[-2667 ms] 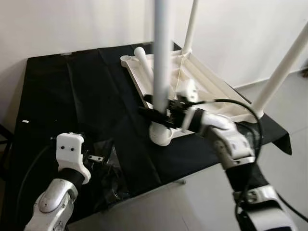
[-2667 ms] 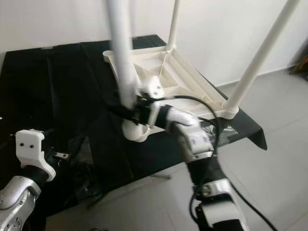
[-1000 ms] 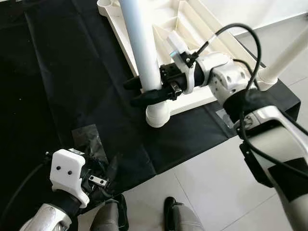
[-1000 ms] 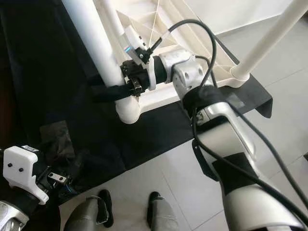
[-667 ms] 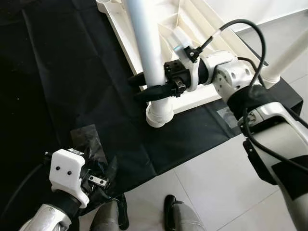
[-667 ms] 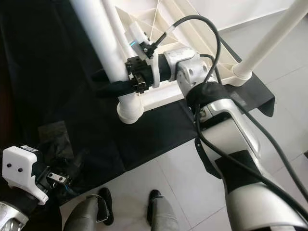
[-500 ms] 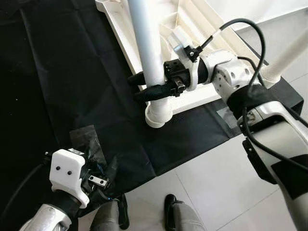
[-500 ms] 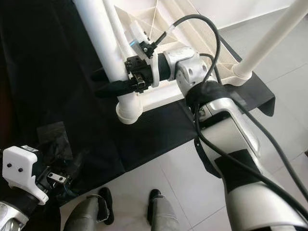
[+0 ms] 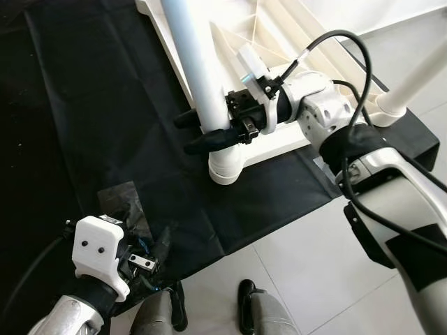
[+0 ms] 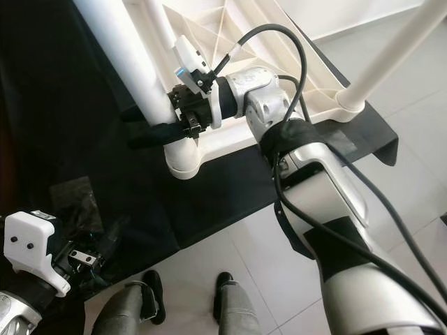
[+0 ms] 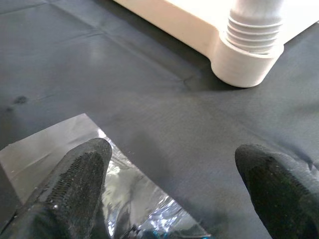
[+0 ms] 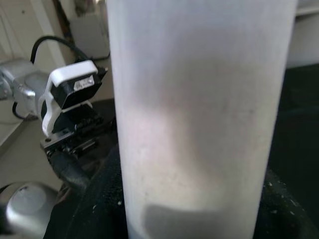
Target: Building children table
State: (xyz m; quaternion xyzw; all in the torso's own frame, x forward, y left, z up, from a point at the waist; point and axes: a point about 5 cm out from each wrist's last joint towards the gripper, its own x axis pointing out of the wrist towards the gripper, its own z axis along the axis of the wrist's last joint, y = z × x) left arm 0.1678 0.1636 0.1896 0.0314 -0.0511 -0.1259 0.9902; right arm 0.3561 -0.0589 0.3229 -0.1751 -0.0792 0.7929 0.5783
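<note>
A black cloth [image 9: 98, 105] covered the low desk, its front edge hanging over a pale grey tiled floor [image 9: 307, 279]. A crinkled clear plastic wrapper [image 11: 124, 194] lay on the cloth near that edge.

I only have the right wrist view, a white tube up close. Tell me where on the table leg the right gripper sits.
Observer: The right gripper straddles the table leg just above its corner socket, one black finger on each side.
Operator: Report the left gripper.
Observer: The left gripper is open, hovering low over the black cloth beside a crinkled plastic bag.
Operator: Say what the tabletop is doing.
Observer: The white tabletop lies upside down on the cloth, with another leg rising from its right corner.
</note>
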